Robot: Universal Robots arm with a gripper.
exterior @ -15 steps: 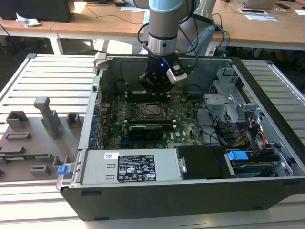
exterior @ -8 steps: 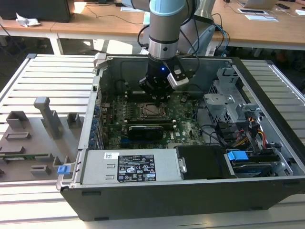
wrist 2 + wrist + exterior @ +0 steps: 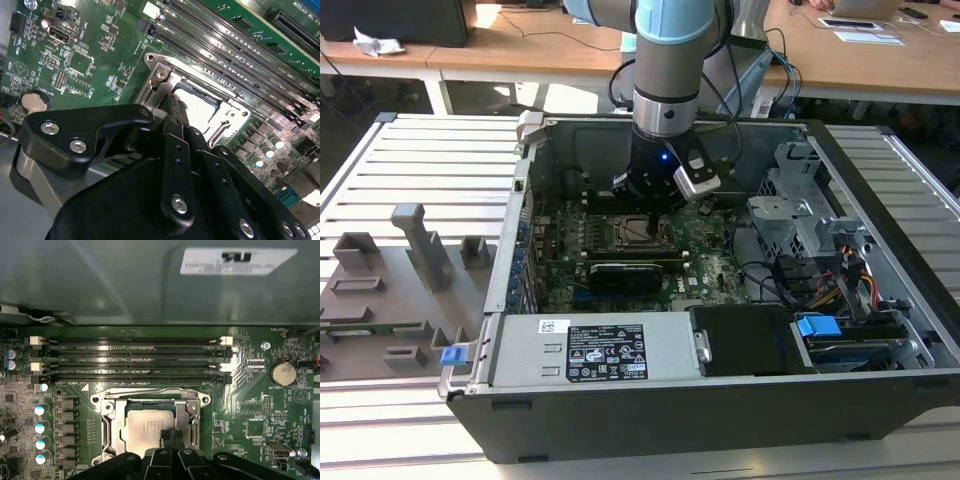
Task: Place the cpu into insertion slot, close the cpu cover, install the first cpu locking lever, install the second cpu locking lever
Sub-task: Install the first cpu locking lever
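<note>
First wrist view: the cpu [image 3: 149,429] sits in the slot [image 3: 107,432] under the cover [image 3: 192,412]; the claw [image 3: 170,442], fingers together, presses at its 5 o'clock corner.

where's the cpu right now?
The cpu sits in the insertion slot under the closed cpu cover, beside the long memory slots in the first wrist view, with the tool right above it.

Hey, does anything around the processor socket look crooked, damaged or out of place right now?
Nothing stands out. The cpu lies flat and square in the insertion slot, the cpu cover sits down over it, and the pincer is right above the chip.
</note>
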